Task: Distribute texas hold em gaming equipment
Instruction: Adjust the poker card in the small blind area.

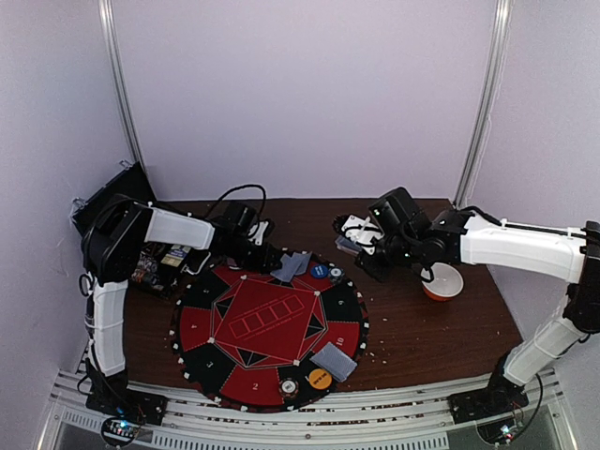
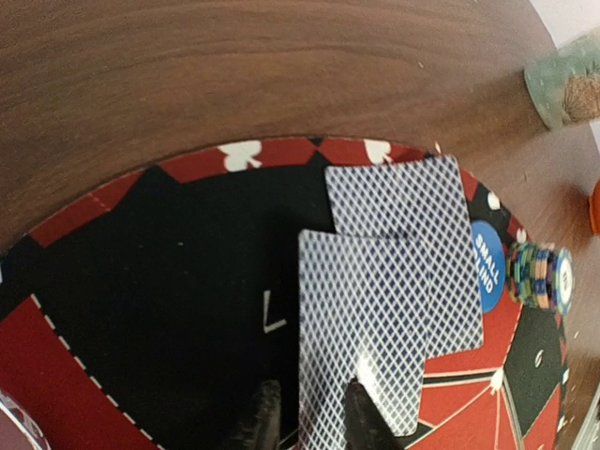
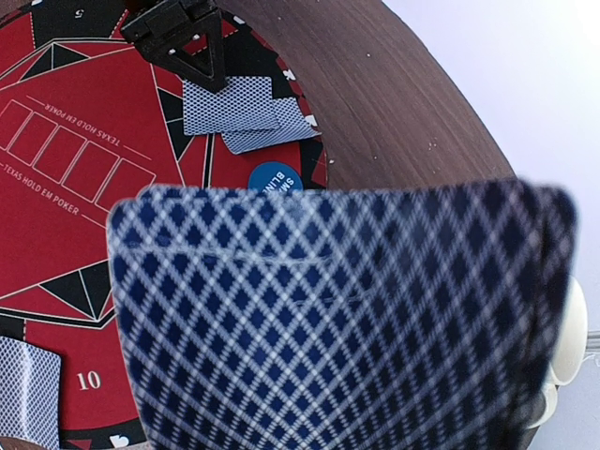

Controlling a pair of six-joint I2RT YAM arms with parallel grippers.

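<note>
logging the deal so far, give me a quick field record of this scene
surface: round texas hold em mat on a wooden table
left gripper: fingers apart over two face-down cards at the mat's far edge
right gripper: shut on the deck of cards
beside those cards: blue small blind button, chip stack
near edge: second pair of cards, orange button

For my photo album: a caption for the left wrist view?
Left gripper over two overlapping face-down cards on the poker mat, beside the Small Blind button.
</note>
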